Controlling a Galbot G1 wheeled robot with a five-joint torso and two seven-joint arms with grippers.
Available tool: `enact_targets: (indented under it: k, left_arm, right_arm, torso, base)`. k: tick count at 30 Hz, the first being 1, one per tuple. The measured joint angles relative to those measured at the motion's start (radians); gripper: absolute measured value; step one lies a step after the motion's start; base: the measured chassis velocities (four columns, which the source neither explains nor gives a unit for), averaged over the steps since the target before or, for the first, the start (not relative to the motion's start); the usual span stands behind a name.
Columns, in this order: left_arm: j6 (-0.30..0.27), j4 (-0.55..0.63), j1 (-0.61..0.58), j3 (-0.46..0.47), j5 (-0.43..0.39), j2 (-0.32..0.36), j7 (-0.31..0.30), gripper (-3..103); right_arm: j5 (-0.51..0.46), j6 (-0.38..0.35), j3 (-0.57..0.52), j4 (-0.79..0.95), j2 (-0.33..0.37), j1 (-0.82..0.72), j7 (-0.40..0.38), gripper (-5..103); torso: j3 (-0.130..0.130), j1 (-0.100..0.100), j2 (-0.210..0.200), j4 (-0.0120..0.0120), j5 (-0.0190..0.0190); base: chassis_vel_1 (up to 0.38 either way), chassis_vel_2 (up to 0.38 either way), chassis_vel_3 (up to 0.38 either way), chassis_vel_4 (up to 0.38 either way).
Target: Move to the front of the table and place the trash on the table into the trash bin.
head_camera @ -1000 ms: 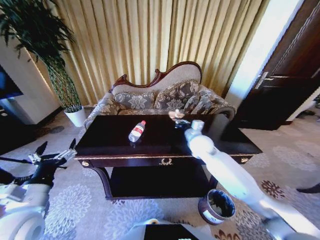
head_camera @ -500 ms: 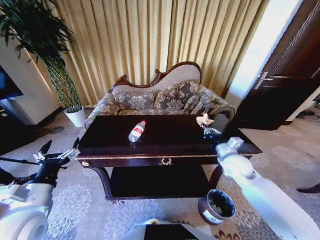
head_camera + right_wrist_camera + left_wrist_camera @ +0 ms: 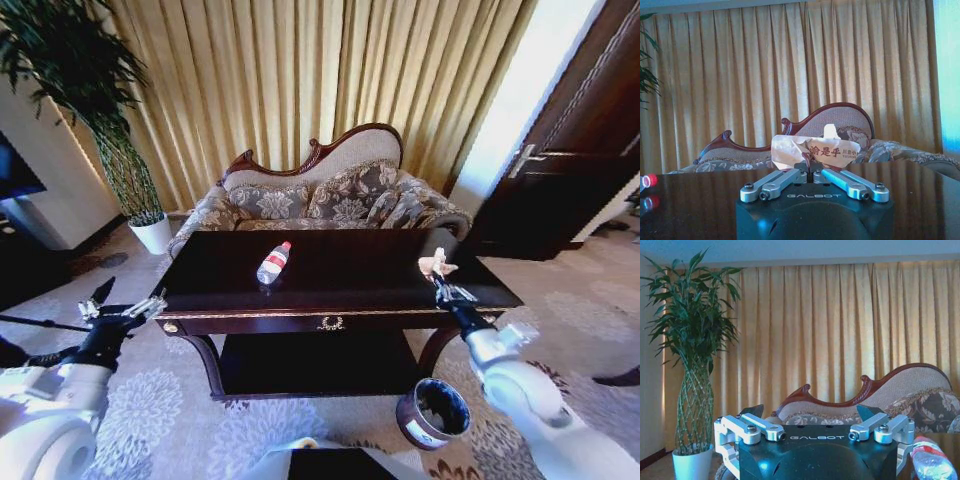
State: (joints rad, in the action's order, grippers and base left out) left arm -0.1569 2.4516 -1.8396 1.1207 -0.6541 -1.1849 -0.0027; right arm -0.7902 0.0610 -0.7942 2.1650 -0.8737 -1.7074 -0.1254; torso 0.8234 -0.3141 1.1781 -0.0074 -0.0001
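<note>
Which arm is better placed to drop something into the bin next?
Right. Its tool is shut on the crumpled whitish wrapper, above the table's front right, with the round dark bin on the floor below. The left tool hangs open beyond the table's left end.

One bottle (image 3: 273, 262), one crumpled wrapper (image 3: 436, 264) — one trash bin (image 3: 433, 412), one table (image 3: 330, 300).

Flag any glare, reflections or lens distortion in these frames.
Head view: wide-angle bending at the edges, blown-out daylight upper right, sheen on the table. Right wrist view: the tabletop mirrors the bottle cap; the wrapper stays readable. Left wrist view: small glints on the gripper.
</note>
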Motion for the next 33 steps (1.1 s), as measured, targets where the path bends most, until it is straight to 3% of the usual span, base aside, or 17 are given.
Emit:
enact_targets:
  k: [23,33]
  left_arm:
    - [-0.001,-0.015,-0.003,0.000,0.019,-0.005,0.010,100]
    - [0.000,-0.018,-0.002,0.000,0.022,-0.005,0.012,100]
  right_arm:
    - [0.080,-0.013,0.087,-0.035,-0.050,0.050,-0.013,1]
    - [0.085,-0.012,0.067,-0.126,-0.047,0.051,-0.043,1]
  torso:
    - [0.000,0.000,0.000,-0.0001,0.0001]
    - [0.000,0.000,0.000,-0.0001,0.0002]
  base:
    - [0.066,-0.065,-0.064,0.066]
    - [0.000,0.000,0.000,0.000]
